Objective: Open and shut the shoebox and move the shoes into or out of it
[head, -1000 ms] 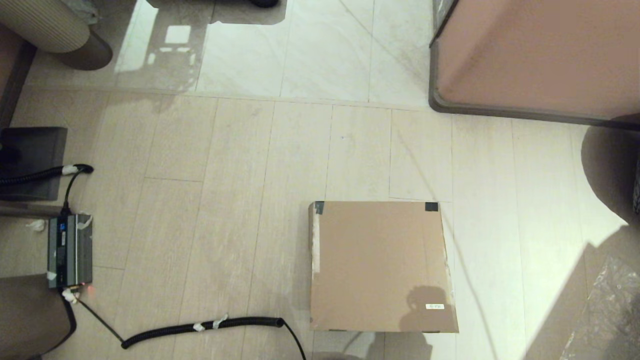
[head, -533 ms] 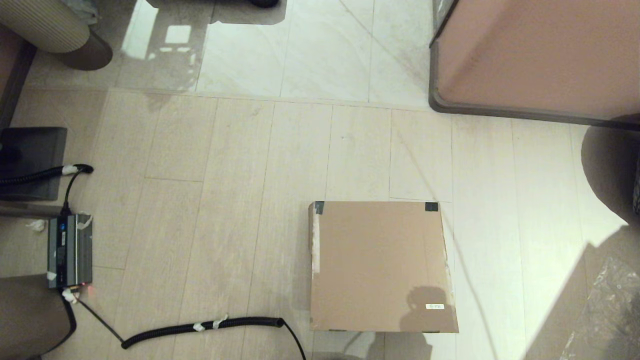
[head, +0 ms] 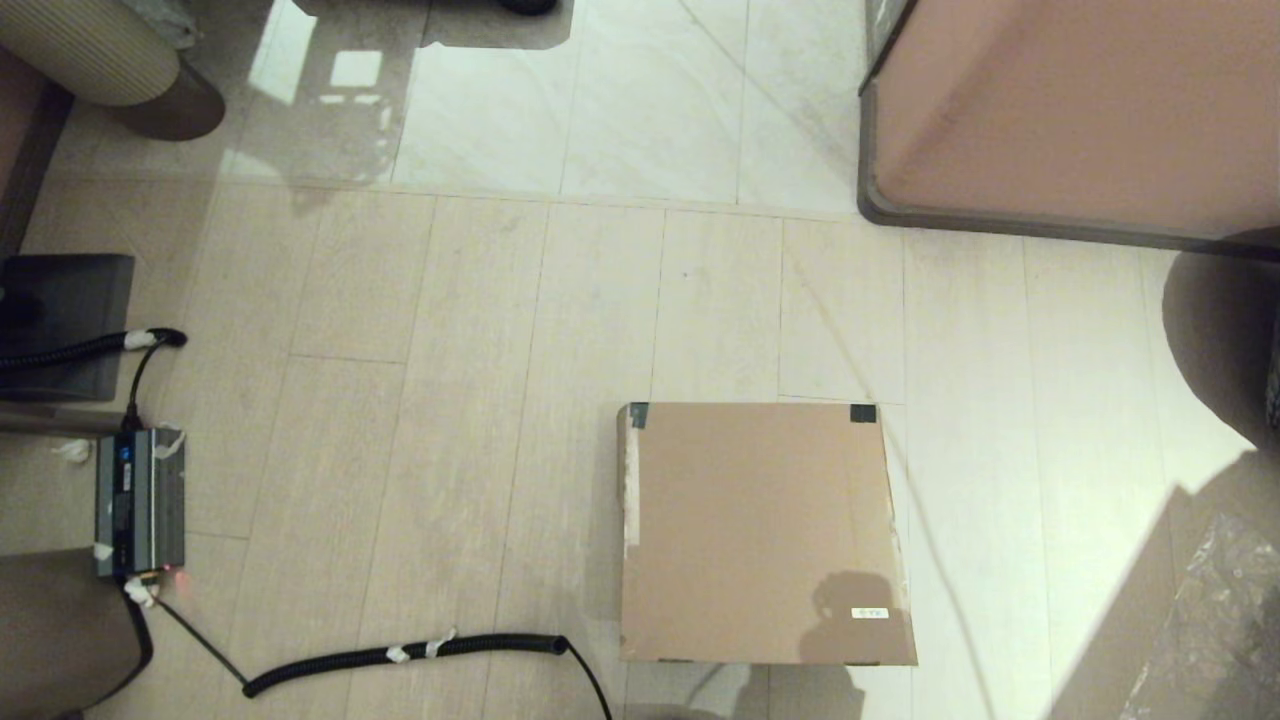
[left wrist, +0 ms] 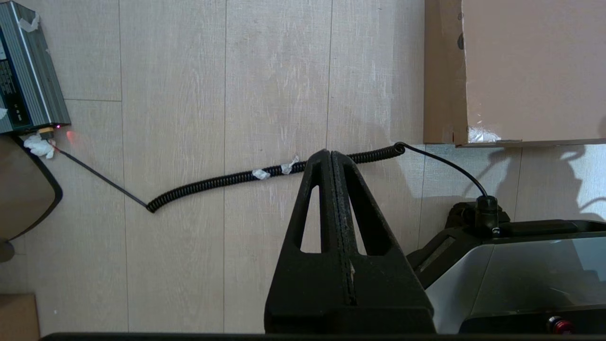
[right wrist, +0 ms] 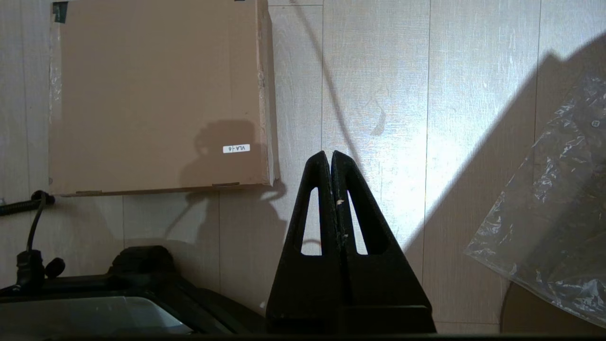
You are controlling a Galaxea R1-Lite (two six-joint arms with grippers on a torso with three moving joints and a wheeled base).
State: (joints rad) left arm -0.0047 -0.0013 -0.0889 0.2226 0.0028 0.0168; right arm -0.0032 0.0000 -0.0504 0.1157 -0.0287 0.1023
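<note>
The shoebox (head: 760, 530) is a brown cardboard box lying on the floor near the front, its lid down flat, with dark tape at its two far corners and a small white label near the front right. It also shows in the left wrist view as the shoebox (left wrist: 530, 71) and in the right wrist view as the shoebox (right wrist: 156, 94). The shoes are hidden. My left gripper (left wrist: 330, 154) hangs shut above the floor, off the box's near left corner. My right gripper (right wrist: 330, 155) hangs shut above the floor, off its near right corner. Neither arm shows in the head view.
A coiled black cable (head: 400, 655) runs across the floor left of the box to a grey power unit (head: 140, 500). A large pinkish-brown furniture block (head: 1080, 110) stands at the back right. Crinkled clear plastic (head: 1220, 620) lies at the front right. The robot's base (left wrist: 521, 274) sits just behind both grippers.
</note>
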